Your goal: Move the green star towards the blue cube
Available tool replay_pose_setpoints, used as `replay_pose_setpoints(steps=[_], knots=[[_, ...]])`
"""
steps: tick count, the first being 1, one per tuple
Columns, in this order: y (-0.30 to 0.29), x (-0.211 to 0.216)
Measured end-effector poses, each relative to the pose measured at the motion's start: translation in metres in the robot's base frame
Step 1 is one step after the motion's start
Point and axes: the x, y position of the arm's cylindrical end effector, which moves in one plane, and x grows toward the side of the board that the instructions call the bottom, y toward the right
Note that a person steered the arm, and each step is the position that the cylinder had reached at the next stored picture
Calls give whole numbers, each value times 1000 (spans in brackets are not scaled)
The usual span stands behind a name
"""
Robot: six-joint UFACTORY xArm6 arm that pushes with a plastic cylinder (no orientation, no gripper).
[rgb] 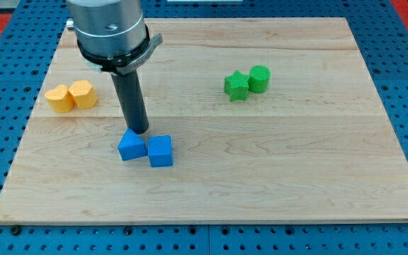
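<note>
The job looked barely begun: the green star (236, 86) sat at the view's upper right, touching a green cylinder (259, 78) on its right side and well apart from the blue cube (161, 151), while my tip (139, 132), a bare rod with nothing to open, close or grip, stood at the upper edge of a second blue block (132, 146), far from the star. That second blue block, a triangular one, touched the cube's left side, and two orange blocks (71, 96) lay together at the view's left, out of the way. I judged the stretch of wooden board (296, 163) between star and cube free of obstacles, though the cylinder stood where the tip would need to get in behind the star.
</note>
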Motion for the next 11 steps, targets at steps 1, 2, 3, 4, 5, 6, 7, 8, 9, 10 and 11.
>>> replay_pose_setpoints(steps=[1,2,3,4,5,6,7,8,9,10,11], knots=[[0,13],[0,21],[4,-6],[66,-38],[83,-86],[109,-135],[146,-102],[152,-67],[160,-98],[200,-66],[208,-22]])
